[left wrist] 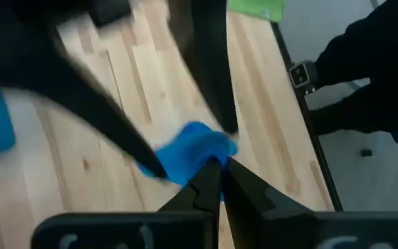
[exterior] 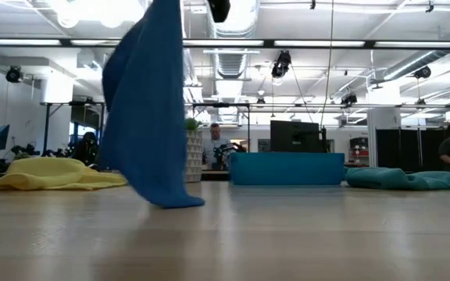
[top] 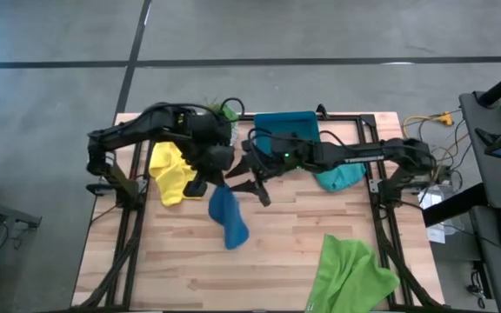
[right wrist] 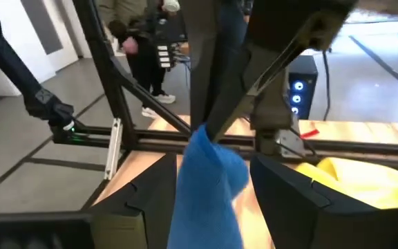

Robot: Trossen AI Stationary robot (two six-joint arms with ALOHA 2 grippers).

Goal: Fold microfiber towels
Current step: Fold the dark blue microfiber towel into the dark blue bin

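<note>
The left gripper [top: 218, 176] is pinching the blue towel [top: 227, 216] in closed jaws, letting it hang with its lower edge brushing the table [top: 277, 235]. The right gripper [top: 255, 178] is hovering just beside it, fingers spread apart around the hanging cloth (not closing on it). The yellow towel [top: 171, 171] is lying crumpled left, the teal towel [top: 341, 176] right, the light green towel [top: 350, 274] draping over the near edge. Bare wood is showing between them.

The blue towel [top: 226, 213] hangs lifted, its lower end touching the table. The yellow towel [top: 171, 171] and teal towel [top: 341, 176] lie crumpled. The green towel [top: 351, 274] drapes over the table's near edge.
</note>
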